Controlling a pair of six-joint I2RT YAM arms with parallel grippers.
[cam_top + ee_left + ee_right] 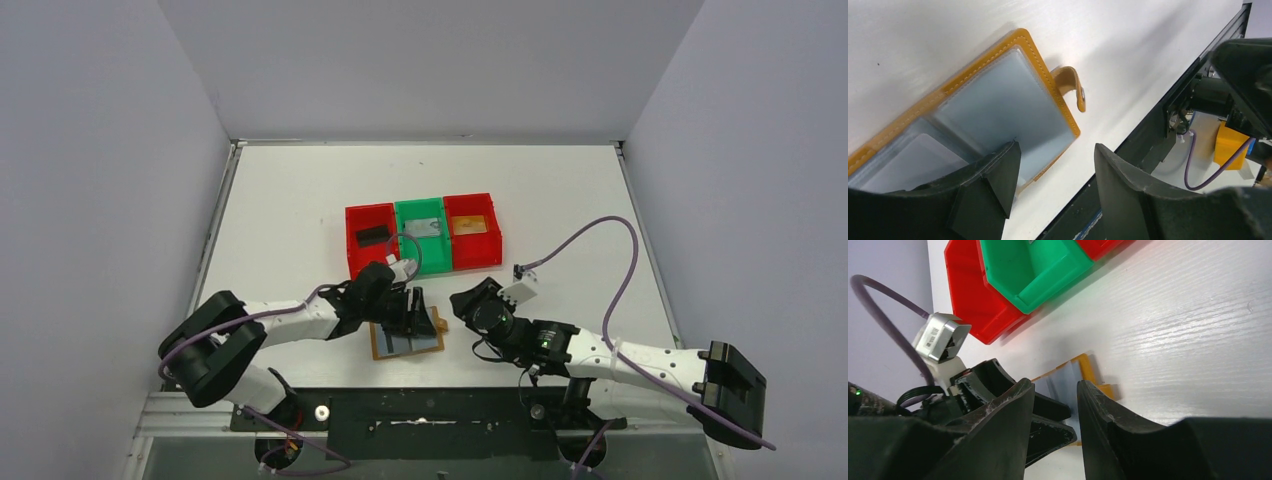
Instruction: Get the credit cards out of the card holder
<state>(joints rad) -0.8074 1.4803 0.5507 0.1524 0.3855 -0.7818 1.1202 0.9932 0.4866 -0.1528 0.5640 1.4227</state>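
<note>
Left end effector [1055, 182]: open, jaws set wide. We see one finger [993, 180] over the near edge of the card holder [998, 105] and the other past its rim. Whether the first finger touches the card holder we cannot tell.
Right end effector [1055, 402]: jaws parted by a narrow gap, gripping nothing, just beside the card holder's tab side.
Card holder: opened flat on the white worktop [300, 200], near its front edge, under the left end effector, pale blue-grey panels up.
Side tab [1074, 89]: curled upward from the orange rim.
Row of bins [435, 262]: red, green, red, well behind the card holder. Each appears to hold something flat.
</note>
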